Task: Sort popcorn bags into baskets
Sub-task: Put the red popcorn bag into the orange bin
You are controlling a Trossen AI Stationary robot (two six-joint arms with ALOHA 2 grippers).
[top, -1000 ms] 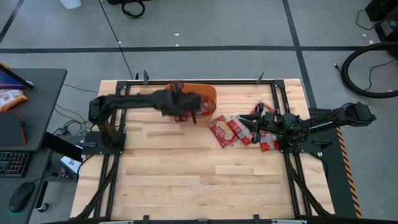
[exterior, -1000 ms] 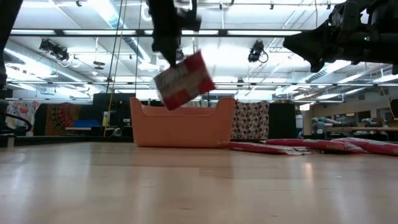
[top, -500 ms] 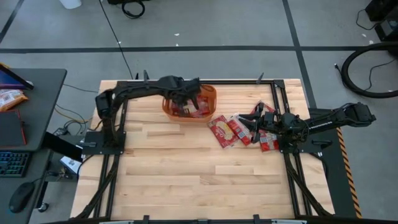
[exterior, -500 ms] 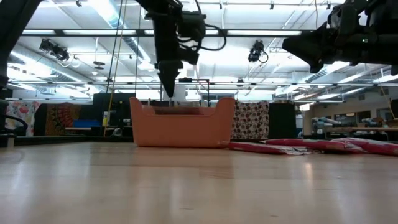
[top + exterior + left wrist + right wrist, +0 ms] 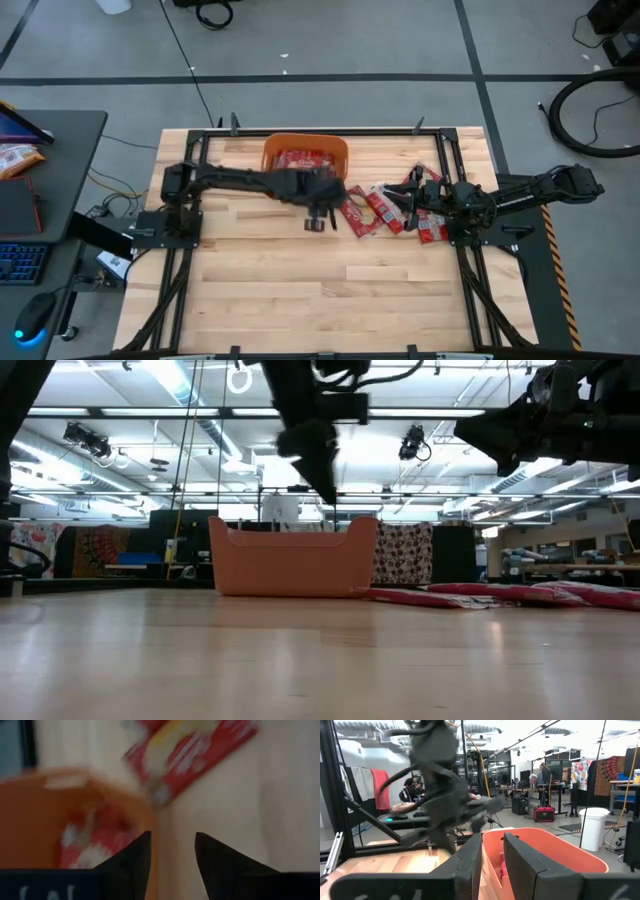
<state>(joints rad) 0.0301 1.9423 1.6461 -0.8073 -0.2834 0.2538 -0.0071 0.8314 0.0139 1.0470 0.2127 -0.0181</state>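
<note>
The orange basket (image 5: 268,160) stands at the table's far middle, with red popcorn bags (image 5: 306,159) lying inside it. More red popcorn bags (image 5: 372,210) lie flat on the table to its right, some overlapping. My left gripper (image 5: 319,216) hangs open and empty above the table, just near-right of the basket and beside the nearest loose bag (image 5: 192,755). My right gripper (image 5: 402,203) is open and empty, high above the loose bags (image 5: 500,595).
Black frame rails (image 5: 455,160) run along the table's edges and past the loose bags. Bare wood (image 5: 320,280) fills the table's near half. A desk with a keyboard (image 5: 25,262) stands off the table's left side.
My left gripper held a popcorn bag above the basket, opened and let it fall in, where it now lies. The gripper then swung toward the table's near and right edges, toward the loose bags.
</note>
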